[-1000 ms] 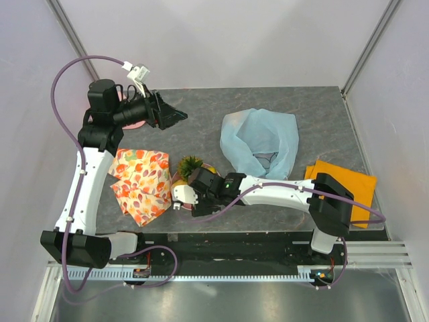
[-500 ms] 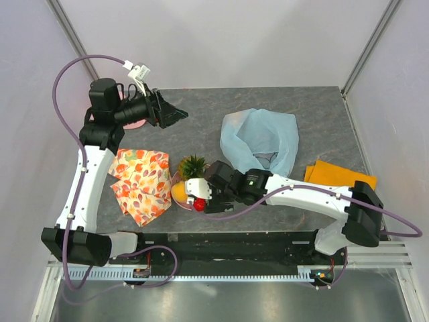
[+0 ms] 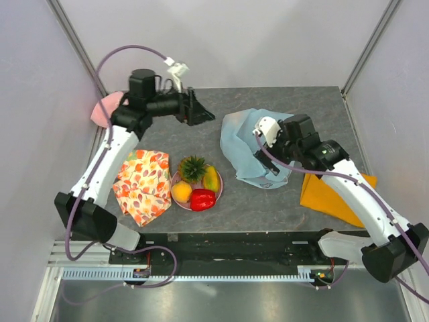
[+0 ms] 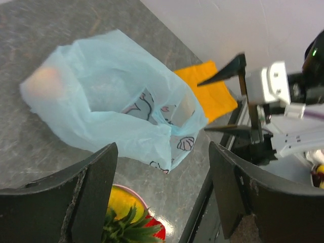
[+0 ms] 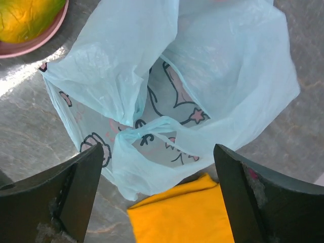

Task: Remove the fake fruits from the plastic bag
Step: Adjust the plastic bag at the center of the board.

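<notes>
The light-blue plastic bag (image 3: pixel 258 141) lies crumpled at the table's middle right, mouth open, cartoon print showing inside (image 5: pixel 172 101). A pale orange-pink round shape (image 4: pixel 43 81) shows through its wall. On a pink plate (image 3: pixel 218 191) lie a pineapple (image 3: pixel 192 166), mango (image 3: pixel 211 178), orange (image 3: pixel 181 192) and red pepper (image 3: pixel 202 199). My right gripper (image 5: pixel 158 149) hangs open just above the bag's near edge and loop handle, holding nothing. My left gripper (image 4: pixel 163 149) is open and empty, raised at the back left of the bag (image 4: pixel 111 96), looking down on bag and plate.
A flat orange cloth (image 3: pixel 335 191) lies right of the bag, partly under the right arm (image 5: pixel 182 217). A floral orange-and-white cloth (image 3: pixel 141 184) lies left of the plate. A pink object (image 3: pixel 104 111) sits at the back left corner. Walls close in the table.
My right gripper left the plate, where the red pepper now lies, and swung right to above the bag, its jaws widening. The left arm swung right toward the bag.
</notes>
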`<state>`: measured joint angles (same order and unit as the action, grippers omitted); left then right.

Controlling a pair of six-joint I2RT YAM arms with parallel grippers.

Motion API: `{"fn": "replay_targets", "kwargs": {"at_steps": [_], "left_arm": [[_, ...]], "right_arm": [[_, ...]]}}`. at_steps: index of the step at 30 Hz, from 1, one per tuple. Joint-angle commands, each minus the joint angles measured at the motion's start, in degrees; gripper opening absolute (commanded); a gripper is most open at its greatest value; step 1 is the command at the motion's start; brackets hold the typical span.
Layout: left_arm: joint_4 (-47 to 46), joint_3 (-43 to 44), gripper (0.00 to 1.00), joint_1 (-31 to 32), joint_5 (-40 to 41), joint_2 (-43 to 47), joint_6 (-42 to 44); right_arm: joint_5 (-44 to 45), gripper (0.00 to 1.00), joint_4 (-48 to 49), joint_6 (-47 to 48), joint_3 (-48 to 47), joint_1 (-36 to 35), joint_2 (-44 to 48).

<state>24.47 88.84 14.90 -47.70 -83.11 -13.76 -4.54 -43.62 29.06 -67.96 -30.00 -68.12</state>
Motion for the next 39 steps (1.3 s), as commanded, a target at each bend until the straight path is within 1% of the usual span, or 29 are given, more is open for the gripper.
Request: {"fn": "replay_targets", "kwargs": {"at_steps": [1,2,4,6,9,13,15,16,17,19,21,22,23,24,25,26,27,28,30,31,34,37,39], "left_arm": [[6.2,3.6,0.8,9.2,4.9,-3.9,7.9],[7.0,2.9,0.79,12.5,5.9,-4.2,9.7],[8.5,1.9,0.79,15.6,10.2,-4.9,10.9],[9.0,1.3,0.79,19.2,13.3,-5.0,12.2],[9.7,0.8,0.79,20.9,14.7,-4.9,12.4],[9.9,1.6,0.79,21.0,14.5,-5.3,12.8],[9.8,2.0,0.79,22.0,14.7,-5.9,13.6],[9.9,2.1,0.79,22.8,15.3,-6.0,15.5],[10.3,2.4,0.79,24.6,16.1,-6.6,18.1],[11.0,3.5,0.79,26.4,18.7,-7.6,21.1],[11.7,4.5,0.79,29.1,21.9,-9.8,22.6],[12.0,5.5,0.79,29.9,22.7,-10.6,23.9],[12.4,6.0,0.8,31.9,23.7,-11.3,24.6],[12.8,6.5,0.8,33.1,26.4,-12.7,25.6],[13.3,7.2,0.8,34.1,27.8,-13.2,28.1],[13.7,7.2,0.81,36.5,31.5,-13.7,29.3],[14.6,7.2,0.81,37.4,33.3,-14.8,30.4],[16.6,10.1,0.81,38.1,34.7,-16.5,30.7],[23.9,17.6,0.77,38.5,37.4,-21.9,28.5],[23.9,17.9,0.76,38.5,38.0,-22.0,28.4],[22.0,18.7,0.76,38.9,39.5,-22.4,29.0],[21.2,21.1,0.78,39.5,40.5,-24.2,30.7],[21.3,23.3,0.79,39.9,40.7,-25.7,31.3]], "right_arm": [[-7.3,0.98,-1.9,-8.3,-2.2,6.1,-0.8],[-8.5,0.98,-2.3,-9.7,-3.3,8.9,-3.0],[-10.1,0.98,-5.1,-10.6,-5.1,11.4,-5.6],[-8.7,0.98,-7.0,-11.8,-6.7,14.1,-9.4],[-10.8,0.98,-11.7,-9.7,-8.0,15.5,-13.0],[-14.5,0.98,-12.4,-6.7,-6.6,15.7,-10.7],[-15.9,0.98,-13.0,-5.8,-7.2,15.4,-9.6],[-15.2,0.98,-13.2,-5.6,-7.9,14.5,-9.6],[-12.7,0.98,-13.5,-5.6,-8.1,14.0,-10.2],[-6.4,0.98,-13.2,-5.9,-6.9,11.6,-12.7],[0.5,0.98,-13.9,-7.6,-6.3,11.5,-15.5],[1.2,0.94,-14.1,-8.2,-6.0,12.4,-17.8],[1.0,0.92,-14.3,-9.9,-6.0,13.2,-18.3],[0.3,0.89,-14.3,-10.4,-5.7,14.1,-18.5],[-0.2,0.81,-14.0,-10.7,-5.4,15.6,-18.0],[-0.5,0.77,-13.7,-11.0,-5.3,16.4,-17.7],[-1.0,0.72,-13.6,-11.1,-5.2,16.9,-17.3],[-3.5,0.61,-13.7,-11.2,-5.3,18.4,-16.6],[-6.3,0.49,-14.4,-11.7,-5.3,20.7,-16.1],[-9.7,0.39,-14.9,-11.7,-5.5,21.4,-15.6],[-20.6,0.26,-17.8,-9.9,-6.0,23.8,-13.6],[-25.3,0.26,-17.9,-8.8,-6.2,24.3,-9.9],[-27.5,0.26,-17.9,-9.7,-6.7,24.2,-8.8]]}}
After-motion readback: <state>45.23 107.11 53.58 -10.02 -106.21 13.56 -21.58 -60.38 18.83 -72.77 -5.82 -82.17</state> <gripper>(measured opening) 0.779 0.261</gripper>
